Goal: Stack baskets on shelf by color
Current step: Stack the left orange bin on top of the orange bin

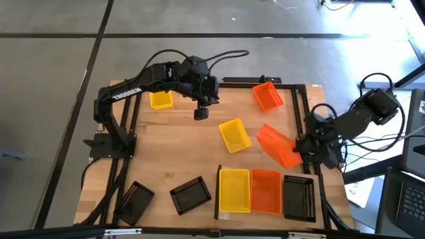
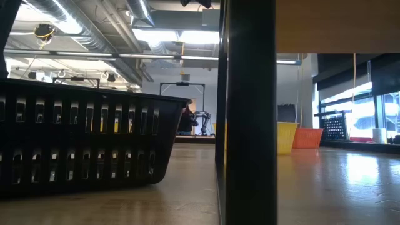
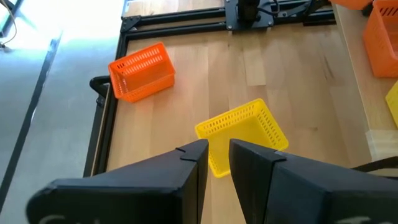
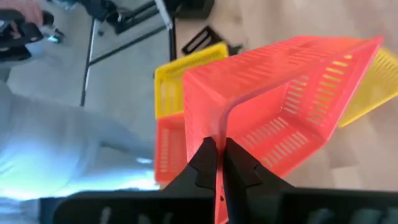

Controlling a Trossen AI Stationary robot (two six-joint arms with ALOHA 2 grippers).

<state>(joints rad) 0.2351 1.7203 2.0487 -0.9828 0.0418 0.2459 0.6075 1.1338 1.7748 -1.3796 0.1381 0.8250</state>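
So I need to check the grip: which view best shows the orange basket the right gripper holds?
The right wrist view: the right gripper pinches the orange basket by its wall. The high view shows it tilted; the other views miss it.

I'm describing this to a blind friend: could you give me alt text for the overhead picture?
Seen from above, the right gripper is shut on the rim of an orange basket, tilted above the wooden table. The left gripper hovers empty near a loose yellow basket. On the shelf sit yellow, orange and black baskets.

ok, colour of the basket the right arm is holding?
Orange basket, clearest in the right wrist view.
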